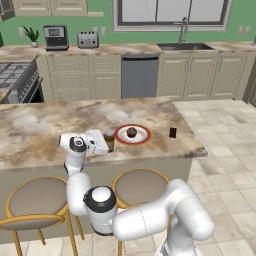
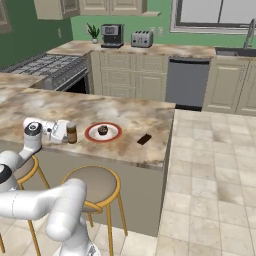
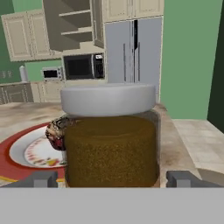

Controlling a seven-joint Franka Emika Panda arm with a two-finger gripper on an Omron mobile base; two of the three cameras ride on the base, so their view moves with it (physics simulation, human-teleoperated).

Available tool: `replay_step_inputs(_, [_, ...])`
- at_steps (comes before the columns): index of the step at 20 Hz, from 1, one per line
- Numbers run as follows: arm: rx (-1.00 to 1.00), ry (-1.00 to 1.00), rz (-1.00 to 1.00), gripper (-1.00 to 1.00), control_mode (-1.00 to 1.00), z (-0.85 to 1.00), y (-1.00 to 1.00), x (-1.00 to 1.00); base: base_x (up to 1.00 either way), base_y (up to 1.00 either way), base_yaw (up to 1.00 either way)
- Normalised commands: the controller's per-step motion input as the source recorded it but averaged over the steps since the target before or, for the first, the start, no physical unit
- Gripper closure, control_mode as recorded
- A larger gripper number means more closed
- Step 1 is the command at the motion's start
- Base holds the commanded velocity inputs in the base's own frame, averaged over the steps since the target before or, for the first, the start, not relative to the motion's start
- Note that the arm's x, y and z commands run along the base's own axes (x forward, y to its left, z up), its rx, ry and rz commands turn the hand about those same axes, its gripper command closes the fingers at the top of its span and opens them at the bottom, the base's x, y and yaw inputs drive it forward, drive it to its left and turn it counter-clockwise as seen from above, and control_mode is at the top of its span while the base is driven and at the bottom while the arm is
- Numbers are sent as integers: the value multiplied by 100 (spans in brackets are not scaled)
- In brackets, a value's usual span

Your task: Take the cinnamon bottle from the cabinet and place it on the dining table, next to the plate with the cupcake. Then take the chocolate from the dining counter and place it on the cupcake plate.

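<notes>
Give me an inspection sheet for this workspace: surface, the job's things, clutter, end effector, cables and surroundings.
Surface: marble-look counter, with two stools below its near edge.
Job's things: cinnamon bottle upright on the counter beside the red-rimmed plate; cupcake on the plate; chocolate on the counter past the plate, apart from it.
Clutter: nothing seen.
End effector: end effector level with the bottle, one fingertip on each side; whether the fingertips press it cannot be told.
Cables: nothing seen.
Surroundings: sink, dishwasher, toaster, coffee machine, potted plant, stove.
</notes>
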Motion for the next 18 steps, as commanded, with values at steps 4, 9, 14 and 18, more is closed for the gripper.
replay_step_inputs(4, [-5, -1, -3, -100, -100, -2, 21, 27, 0, 0, 0])
replay_step_inputs(9, [-2, 0, -1, -100, -100, -10, 28, 18, 0, 0, 0])
replay_step_inputs(14, [0, 1, 0, -100, -100, -24, 37, 6, 0, 0, 0])
replay_step_inputs(18, [0, 2, 0, -100, -100, -28, 36, 7, 0, 0, 0])
